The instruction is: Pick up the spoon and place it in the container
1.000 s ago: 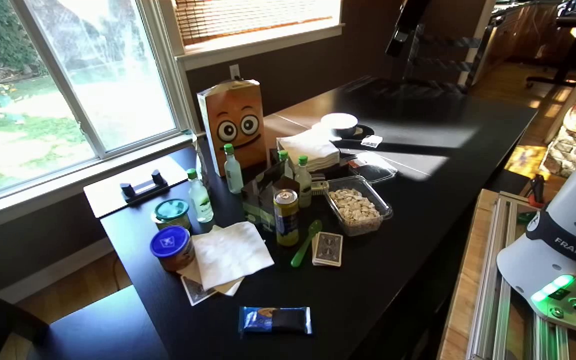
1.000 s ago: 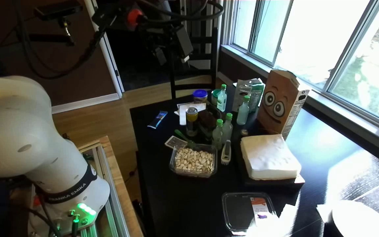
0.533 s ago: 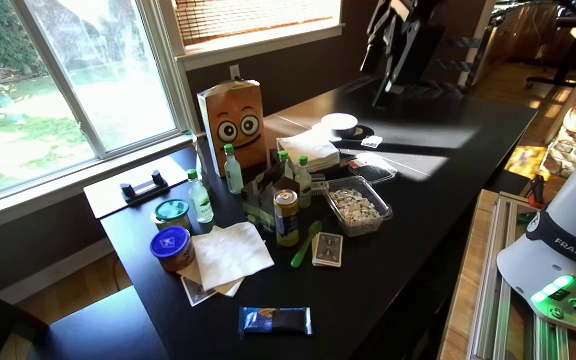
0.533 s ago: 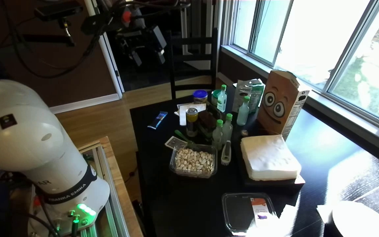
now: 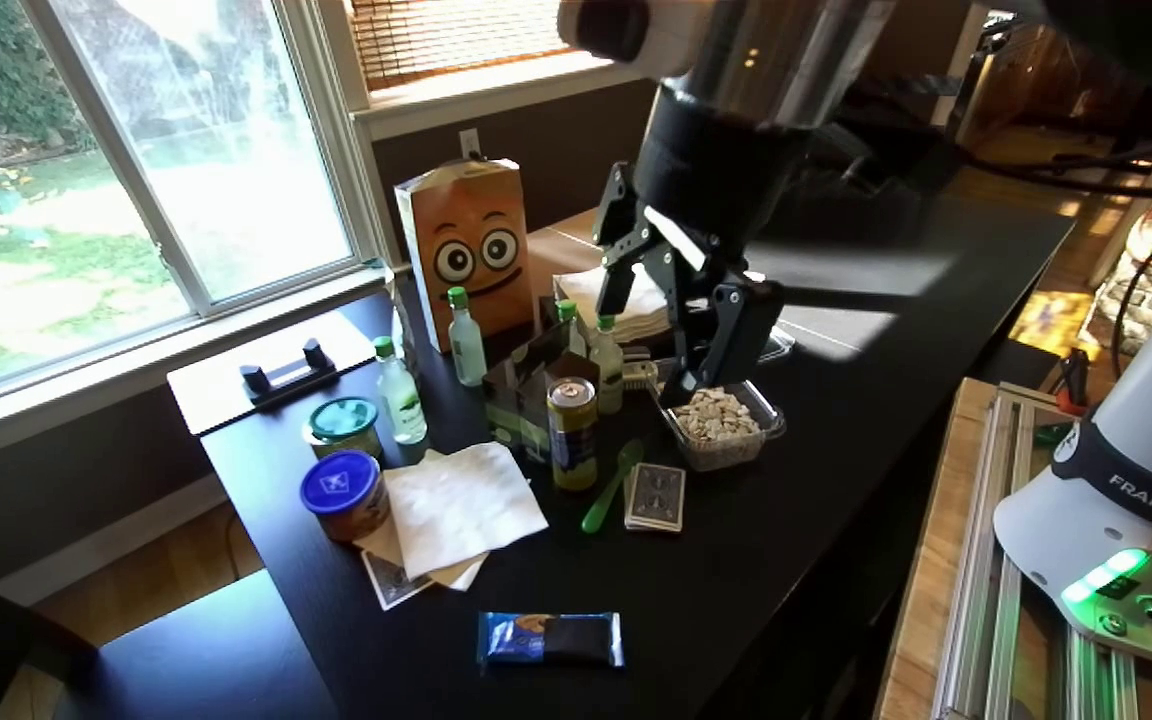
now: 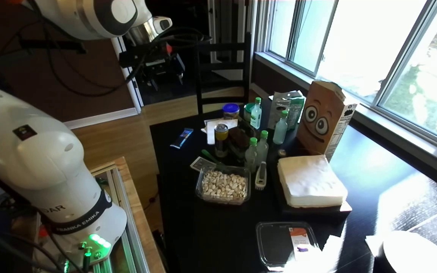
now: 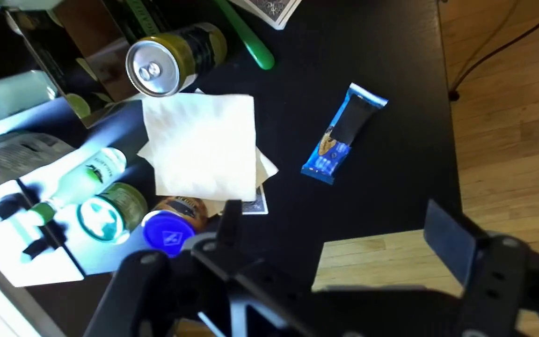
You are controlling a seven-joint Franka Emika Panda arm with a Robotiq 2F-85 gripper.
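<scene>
The green spoon (image 5: 612, 487) lies on the dark table between a can and a stack of cards. It also shows in an exterior view (image 6: 211, 156), and its handle shows at the top of the wrist view (image 7: 248, 40). The container (image 5: 731, 457) is a clear plastic tub of pale beige pieces just beyond the spoon; it also shows in an exterior view (image 6: 224, 200) and is out of the wrist view. My gripper (image 5: 646, 342) is open and empty, raised above the table and apart from both. Its spread fingers show in the wrist view (image 7: 337, 234).
A can (image 5: 573, 435) stands close beside the spoon, with playing cards (image 5: 655, 498) on its other side. Green-capped bottles (image 6: 251, 153), white napkins (image 7: 204, 147), lidded jars (image 5: 346, 490) and a blue snack packet (image 7: 342, 133) are nearby. A tall orange carton (image 6: 323, 117) stands by the window.
The arm has swung into an exterior view, and my gripper now hangs in front of the container there. The spoon, container and other table objects have not moved.
</scene>
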